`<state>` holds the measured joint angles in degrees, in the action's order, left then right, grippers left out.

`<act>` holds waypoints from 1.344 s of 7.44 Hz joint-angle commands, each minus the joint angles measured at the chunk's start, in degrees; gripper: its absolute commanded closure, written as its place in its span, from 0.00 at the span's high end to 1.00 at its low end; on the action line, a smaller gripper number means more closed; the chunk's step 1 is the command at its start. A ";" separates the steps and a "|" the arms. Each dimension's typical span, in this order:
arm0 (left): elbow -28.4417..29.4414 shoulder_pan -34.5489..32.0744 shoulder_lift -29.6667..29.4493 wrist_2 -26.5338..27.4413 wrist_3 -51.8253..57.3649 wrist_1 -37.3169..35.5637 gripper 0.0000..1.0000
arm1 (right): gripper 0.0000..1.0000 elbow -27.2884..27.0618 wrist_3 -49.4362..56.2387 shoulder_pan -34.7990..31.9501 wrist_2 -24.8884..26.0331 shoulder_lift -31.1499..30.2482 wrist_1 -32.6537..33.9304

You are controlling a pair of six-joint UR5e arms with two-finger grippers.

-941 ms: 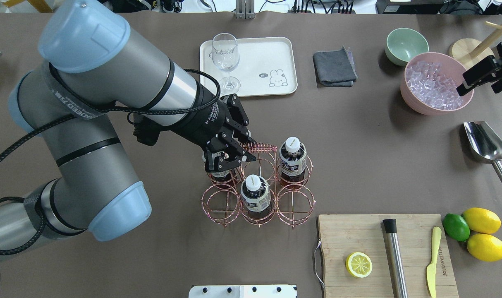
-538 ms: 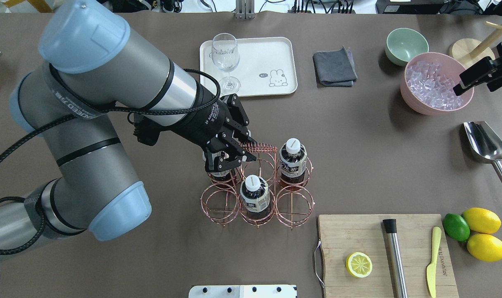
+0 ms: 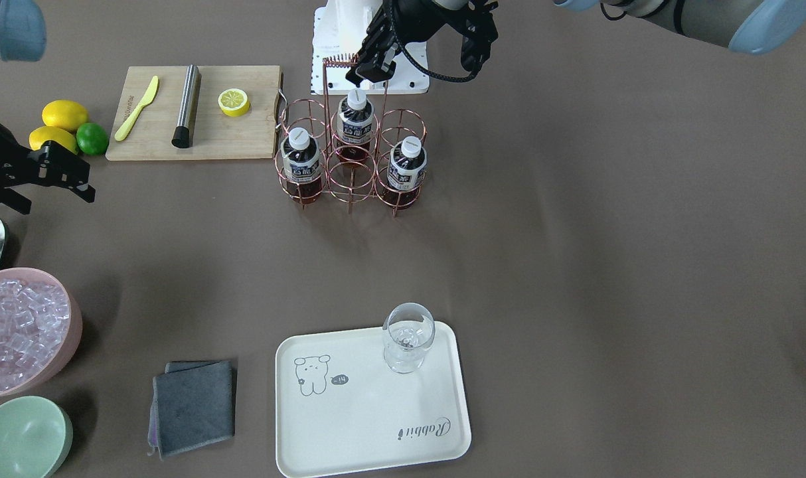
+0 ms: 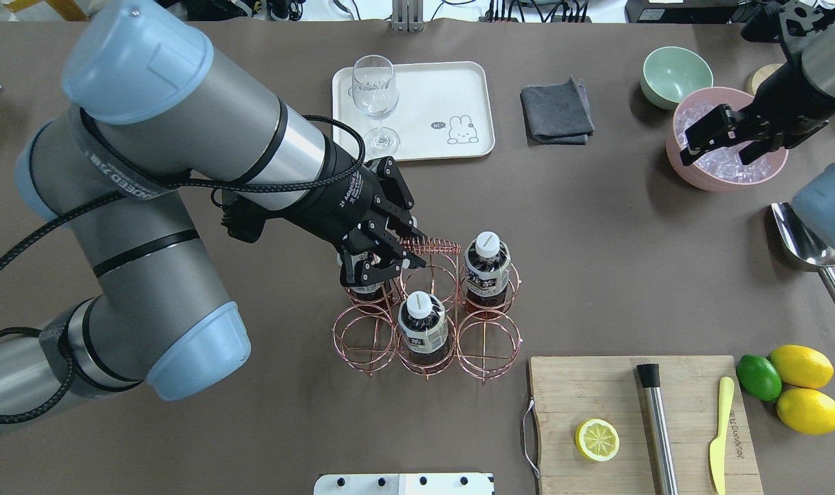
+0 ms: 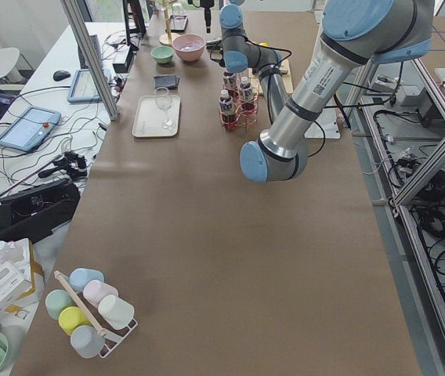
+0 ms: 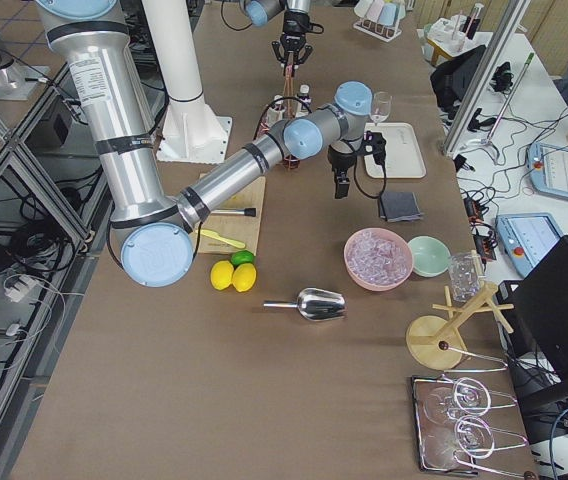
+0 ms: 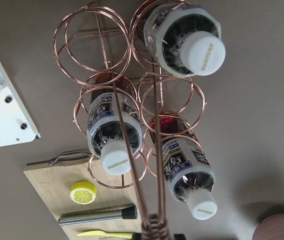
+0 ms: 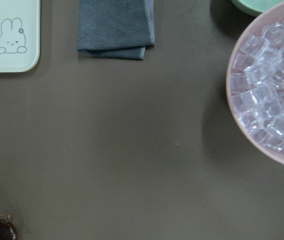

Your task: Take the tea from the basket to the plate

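The copper wire basket [image 4: 362,337] stands mid-table and holds three tea bottles. Two show in the overhead view [image 4: 488,265] [image 4: 424,326]; the third [image 4: 369,287] is mostly hidden under my left gripper [image 4: 397,260]. The left gripper is shut on the end of the basket's coiled handle [image 4: 435,245], above the bottles. The left wrist view looks down on all three teas [image 7: 189,45] [image 7: 114,135] [image 7: 187,175]. The cream plate [image 4: 431,89] lies beyond the basket with a stemmed glass [image 4: 375,89] on it. My right gripper [image 4: 692,144] is open and empty above the pink bowl's left edge.
A pink bowl of ice [image 4: 727,177], a green bowl [image 4: 672,72] and a metal scoop [image 4: 806,237] are at the right. A grey cloth [image 4: 556,110] lies right of the plate. A cutting board [image 4: 596,392] with a lemon half, muddler and knife is near right, with lemons and a lime beside it.
My right arm has swung in from the right edge, leftward over the pink bowl. The basket has hardly moved. The left gripper has stayed at the handle.
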<state>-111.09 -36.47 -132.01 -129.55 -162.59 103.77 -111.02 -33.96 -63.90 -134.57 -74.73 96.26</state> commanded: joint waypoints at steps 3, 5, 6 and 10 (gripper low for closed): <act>0.08 0.00 0.00 0.00 0.08 0.47 0.00 | 1.00 -1.05 -24.02 11.84 2.36 9.05 -0.28; 0.08 0.00 0.18 0.00 0.08 0.56 0.00 | 1.00 1.32 -36.31 15.01 2.04 12.13 -0.11; 0.08 0.00 0.18 0.00 0.08 0.56 0.00 | 1.00 1.68 -38.10 15.73 1.86 13.55 2.59; 0.35 0.00 0.09 0.00 0.08 0.56 0.00 | 1.00 3.44 -38.02 19.41 2.65 24.80 18.70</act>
<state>-110.95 -36.47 -131.84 -129.55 -162.51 104.29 -107.88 -71.82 -46.37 -132.17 -52.56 111.73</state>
